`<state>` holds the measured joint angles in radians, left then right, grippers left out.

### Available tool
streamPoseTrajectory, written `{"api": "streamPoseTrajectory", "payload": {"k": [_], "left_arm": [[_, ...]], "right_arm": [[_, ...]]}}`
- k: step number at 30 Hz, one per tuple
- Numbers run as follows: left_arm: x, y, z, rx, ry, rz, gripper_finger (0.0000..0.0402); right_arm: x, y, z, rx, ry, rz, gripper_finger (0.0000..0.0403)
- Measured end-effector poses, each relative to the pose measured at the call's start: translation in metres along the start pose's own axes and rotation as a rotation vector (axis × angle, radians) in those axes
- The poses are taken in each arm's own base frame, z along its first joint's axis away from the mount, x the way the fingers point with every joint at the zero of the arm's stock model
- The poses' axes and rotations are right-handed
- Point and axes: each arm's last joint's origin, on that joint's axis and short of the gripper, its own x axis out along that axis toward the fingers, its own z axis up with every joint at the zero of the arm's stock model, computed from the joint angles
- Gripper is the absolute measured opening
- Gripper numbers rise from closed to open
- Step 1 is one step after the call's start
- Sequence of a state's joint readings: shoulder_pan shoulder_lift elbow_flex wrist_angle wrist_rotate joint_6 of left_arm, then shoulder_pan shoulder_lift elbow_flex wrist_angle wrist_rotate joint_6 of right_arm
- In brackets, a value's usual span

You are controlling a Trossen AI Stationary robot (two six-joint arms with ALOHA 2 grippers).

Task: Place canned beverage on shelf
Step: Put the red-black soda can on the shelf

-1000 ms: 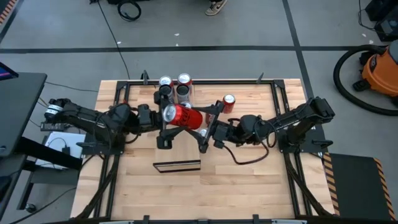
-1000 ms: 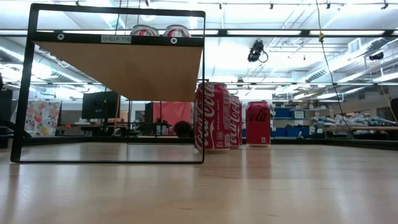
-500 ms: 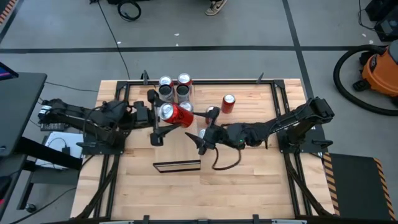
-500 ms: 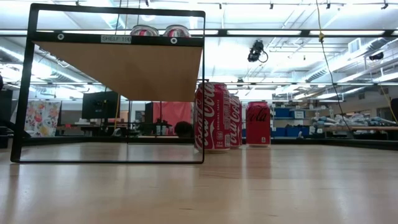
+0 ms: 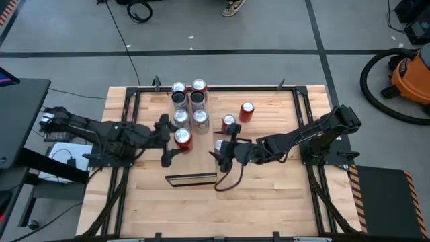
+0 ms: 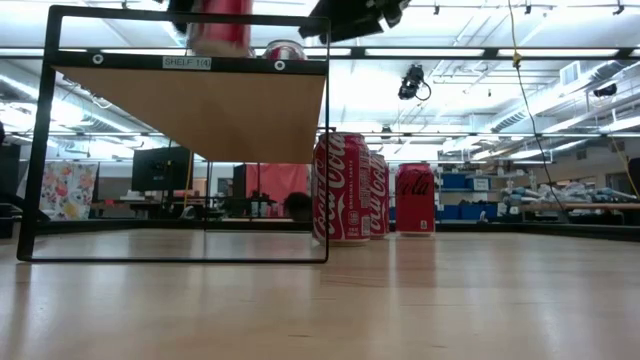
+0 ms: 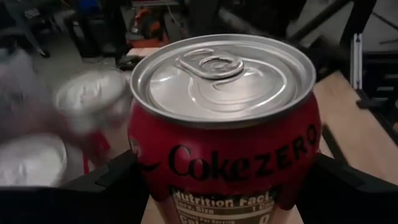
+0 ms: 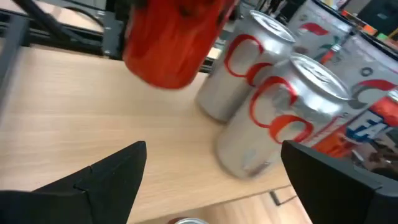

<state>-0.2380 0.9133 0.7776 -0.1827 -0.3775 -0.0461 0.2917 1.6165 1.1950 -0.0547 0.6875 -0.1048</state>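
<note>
The left pincer [image 5: 170,138] grips a Coke Zero can [image 7: 224,124] by its sides, upright over the shelf [image 6: 190,105] beside other cans. Rigid, smooth and probably full, it wants a mid-body hold. The right pincer [image 5: 220,152] hangs open nearby.

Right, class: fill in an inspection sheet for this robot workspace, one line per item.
Surface: wooden table, slatted, inside a dark frame.
Job's things: shelf standing on the table; Coke Zero can upright over the shelf top.
Clutter: more cans grouped on the shelf; three red cans on the table beside it.
Hands: left hand shut on the Coke Zero can; right hand open, empty, nearby.
Cables: dark cable looping under the right hand.
Surroundings: orange vacuum and a person's shoe on the floor.
</note>
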Motion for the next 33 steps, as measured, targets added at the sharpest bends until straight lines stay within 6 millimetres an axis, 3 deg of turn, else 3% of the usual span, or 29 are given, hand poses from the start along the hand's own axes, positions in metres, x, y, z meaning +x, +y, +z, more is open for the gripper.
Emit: {"api": "streamPoseTrajectory", "payload": {"k": [6, 15, 33], "left_arm": [[-0.011, -0.004, -0.023, -0.019, -0.038, 0.048, 0.0316], [-0.008, -0.008, -0.059, 0.013, -0.029, 0.114, 0.0316], [-0.007, 0.0, -0.072, -0.021, -0.067, 0.183, 0.0323]], "right_arm": [[-0.007, 0.007, 0.001, -0.011, -0.007, -0.024, 0.0371], [-0.008, 0.008, 0.0, 0.009, -0.002, -0.025, 0.0361], [-0.006, 0.007, 0.0, 0.018, 0.002, 0.002, 0.0359]]}}
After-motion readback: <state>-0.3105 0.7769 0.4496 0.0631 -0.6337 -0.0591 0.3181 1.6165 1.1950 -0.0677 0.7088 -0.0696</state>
